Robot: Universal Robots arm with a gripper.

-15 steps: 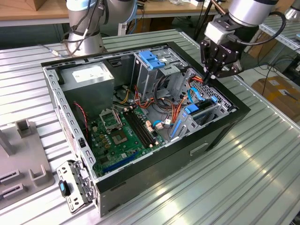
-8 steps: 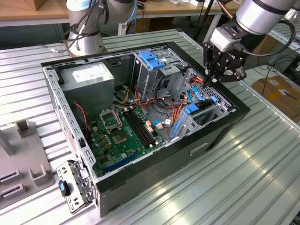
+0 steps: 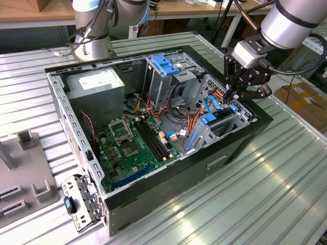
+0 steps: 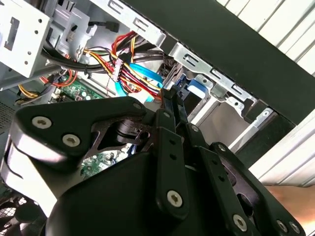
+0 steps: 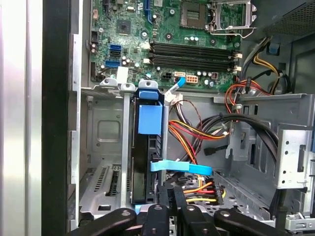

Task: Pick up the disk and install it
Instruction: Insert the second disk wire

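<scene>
Hovering over the far corner of the open computer case (image 3: 153,168), at the drive bay (image 5: 106,147). Pincer (image 3: 236,93) reaching down with fingertips drawn close together, pinching near the end of the disk (image 5: 147,147); firm hold or mere touch not clear. Disk standing on edge directly below the pincer, blue side rails showing, seated between grey bay walls, blue flat cable (image 5: 179,167) crossing just beside it. Judging the install step in hand, pick-up already done. Next move probably needing a straight push along the slot, watching the cable bundle (image 5: 197,135) lying close alongside. Case resting on the ribbed metal worktop (image 3: 286,168).
</scene>
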